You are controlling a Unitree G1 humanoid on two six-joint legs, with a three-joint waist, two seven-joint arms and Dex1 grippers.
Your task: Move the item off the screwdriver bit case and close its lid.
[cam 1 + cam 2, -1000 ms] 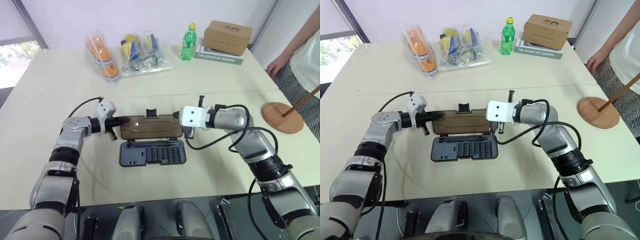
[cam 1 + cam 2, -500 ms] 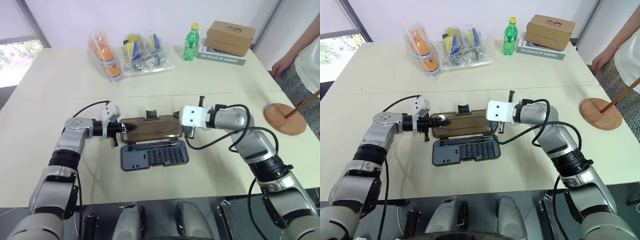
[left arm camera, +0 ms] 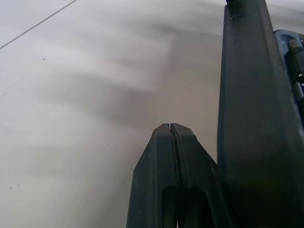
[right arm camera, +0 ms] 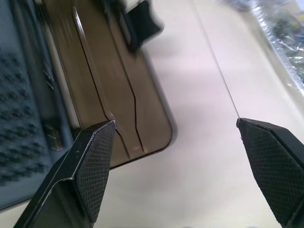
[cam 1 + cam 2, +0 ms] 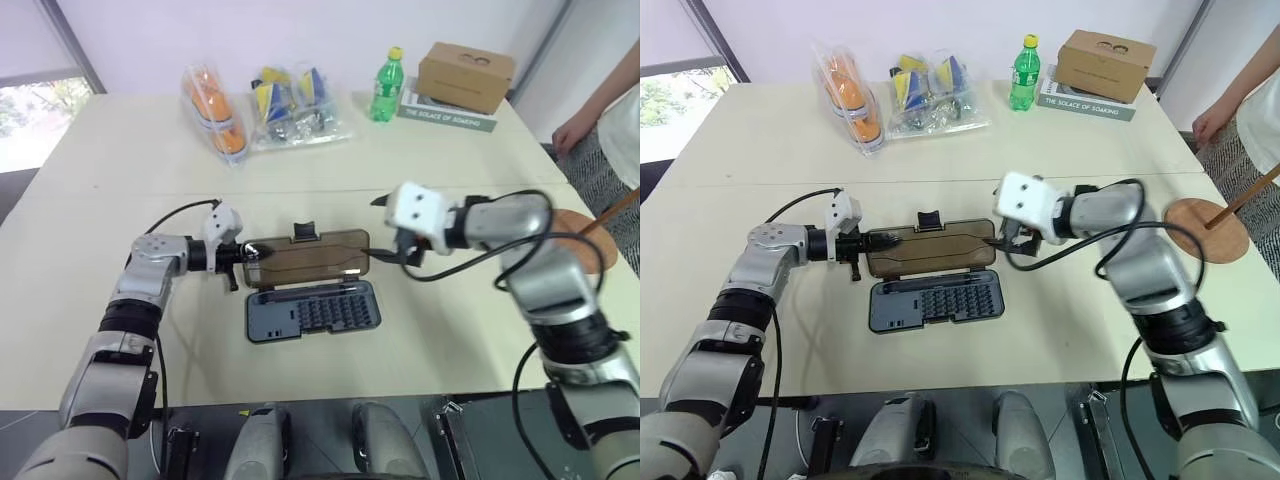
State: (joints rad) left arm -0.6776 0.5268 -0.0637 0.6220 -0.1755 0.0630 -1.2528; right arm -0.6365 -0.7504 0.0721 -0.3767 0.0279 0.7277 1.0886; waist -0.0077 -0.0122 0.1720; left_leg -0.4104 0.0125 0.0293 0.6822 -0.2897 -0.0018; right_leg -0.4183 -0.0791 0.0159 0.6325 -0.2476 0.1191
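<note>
A cream table (image 5: 1060,330) stands before a pale wall. Near its middle lies the case (image 5: 932,298), dark blue-grey, with rows of small bits, and it is open. Its lid (image 5: 930,250), smoky brown, stands tilted up off the table at 12 o'clock from the case tray, with a black latch tab (image 5: 929,218) on its far edge.

The left gripper (image 5: 872,240) is at the 9 o'clock end of the lid; in the left wrist view its fingers (image 3: 170,161) are pressed together, with nothing between them, and I cannot tell if they touch the lid. The right gripper (image 5: 1012,244) hangs at the 3 o'clock end of the lid, and its fingers (image 4: 92,166) are wide apart and empty.

The stand (image 5: 1206,227), a reddish-brown disc with a thin rod, rests at 3 o'clock, well apart from the case, near a person (image 5: 1250,90). At 12 o'clock, far back, are clear packs (image 5: 895,95), a green bottle (image 5: 1021,74) and a cardboard box (image 5: 1104,65) on a book (image 5: 1080,103).
</note>
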